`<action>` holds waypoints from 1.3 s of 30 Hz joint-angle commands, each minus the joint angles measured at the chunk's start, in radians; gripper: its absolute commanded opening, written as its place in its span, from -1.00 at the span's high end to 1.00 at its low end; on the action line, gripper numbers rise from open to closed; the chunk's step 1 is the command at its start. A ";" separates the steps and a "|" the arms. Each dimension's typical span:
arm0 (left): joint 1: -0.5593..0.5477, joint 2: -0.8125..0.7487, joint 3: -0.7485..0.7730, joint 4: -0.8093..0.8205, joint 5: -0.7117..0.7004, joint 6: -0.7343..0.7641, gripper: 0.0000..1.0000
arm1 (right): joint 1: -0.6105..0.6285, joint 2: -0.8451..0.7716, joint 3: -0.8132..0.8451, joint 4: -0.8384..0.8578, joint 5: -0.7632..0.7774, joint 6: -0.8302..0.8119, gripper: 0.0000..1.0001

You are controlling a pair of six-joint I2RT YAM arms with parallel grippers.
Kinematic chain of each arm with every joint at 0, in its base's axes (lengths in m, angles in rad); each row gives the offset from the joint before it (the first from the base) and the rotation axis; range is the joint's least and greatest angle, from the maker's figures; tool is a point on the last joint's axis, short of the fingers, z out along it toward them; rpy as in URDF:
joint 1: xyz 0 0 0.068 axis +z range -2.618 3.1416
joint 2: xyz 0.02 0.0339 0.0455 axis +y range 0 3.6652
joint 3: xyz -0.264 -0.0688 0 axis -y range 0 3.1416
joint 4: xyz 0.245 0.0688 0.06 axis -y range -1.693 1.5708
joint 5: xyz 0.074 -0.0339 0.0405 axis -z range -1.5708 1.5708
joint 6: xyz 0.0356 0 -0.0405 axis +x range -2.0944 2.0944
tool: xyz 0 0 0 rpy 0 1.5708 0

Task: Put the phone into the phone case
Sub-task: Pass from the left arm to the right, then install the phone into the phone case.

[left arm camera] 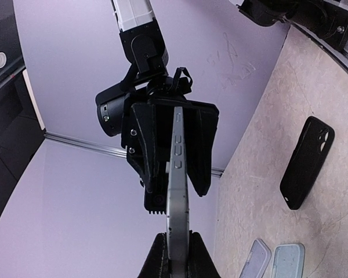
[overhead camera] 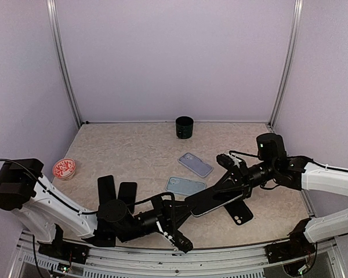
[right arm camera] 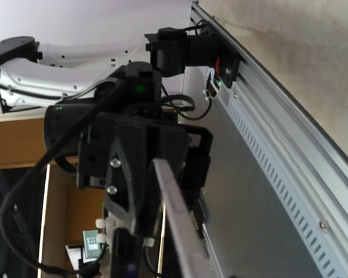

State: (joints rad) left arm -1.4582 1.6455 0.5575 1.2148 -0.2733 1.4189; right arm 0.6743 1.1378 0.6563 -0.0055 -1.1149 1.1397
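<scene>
Two fingers of my left gripper [left arm camera: 177,258] are pressed shut on the near end of the phone [left arm camera: 177,202], which hangs edge-on in the air above the table [overhead camera: 133,147], not in any case. The fingers of my right gripper [left arm camera: 177,153] stand on either side of its far end, partly apart; I cannot tell whether they press on it or only flank it. That is the risk as I judge it: if my left lets go before the right truly bites, the phone drops onto the table or onto the black case [overhead camera: 239,213] lying just beside and below it. If both clamp hard and the arms pull out of line, the thin slab may twist or slide out of one grip. A hold on one end alone also lets it droop. A pale blue case [overhead camera: 186,185] lies near, so a low swing could knock it or the black one askew
</scene>
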 commanded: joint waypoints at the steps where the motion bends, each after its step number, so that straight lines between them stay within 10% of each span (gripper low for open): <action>1: 0.009 0.000 0.018 0.096 0.001 0.003 1.00 | 0.031 -0.019 0.026 -0.022 -0.010 -0.014 0.32; 11: 0.009 0.008 0.012 0.136 -0.017 0.013 0.93 | 0.035 -0.026 0.011 0.038 -0.029 0.016 1.00; 19: 0.019 0.056 0.012 0.279 -0.090 -0.109 -0.95 | 0.016 -0.039 0.069 0.025 0.026 -0.023 1.00; 24: 0.068 0.054 0.041 0.234 -0.195 -0.360 -0.98 | -0.086 -0.056 0.111 -0.105 0.139 -0.139 1.00; 39: 0.364 -0.011 0.491 -0.750 -0.110 -1.338 -0.98 | -0.226 -0.024 0.063 -0.027 0.485 -0.287 1.00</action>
State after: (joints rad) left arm -1.1568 1.6043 0.9691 0.7715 -0.4469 0.4171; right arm 0.4541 1.0939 0.7387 -0.1532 -0.7139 0.8738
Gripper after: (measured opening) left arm 0.989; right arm 0.054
